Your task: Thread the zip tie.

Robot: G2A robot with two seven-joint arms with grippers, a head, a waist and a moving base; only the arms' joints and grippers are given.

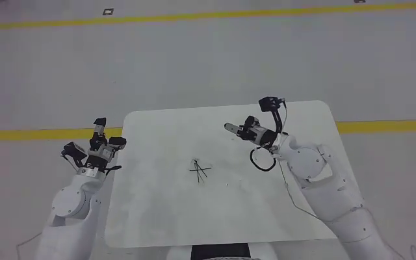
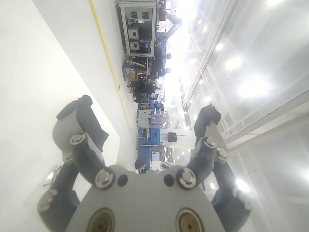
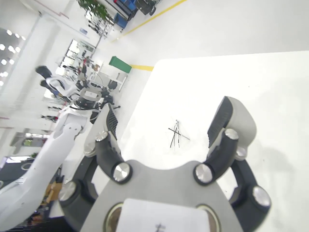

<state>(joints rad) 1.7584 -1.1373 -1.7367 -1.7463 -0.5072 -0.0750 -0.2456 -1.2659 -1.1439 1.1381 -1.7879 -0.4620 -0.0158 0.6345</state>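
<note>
zip ties: small bundle of thin black plastic zip ties (image 1: 199,171) lies loose & crossed on flat white table w/ rounded corners (image 1: 260,214), abt mid-table, a bit left of centre, touching nothing but the tabletop. right gripper (image 1: 235,129) hangs over far right part of table, well apart from the ties, tips pointing left. jaws spread wide, nothing held; ribbed black pads (image 3: 218,119) sit on smooth curved grey metal fingers. left gripper (image 1: 107,133) is off the table's left edge, above pale glossy floor near a yellow tape line (image 1: 39,134). also spread wide & empty, w/ soft-looking black pads (image 2: 93,121) on rounded grey fingers, bolt heads showing.
</note>
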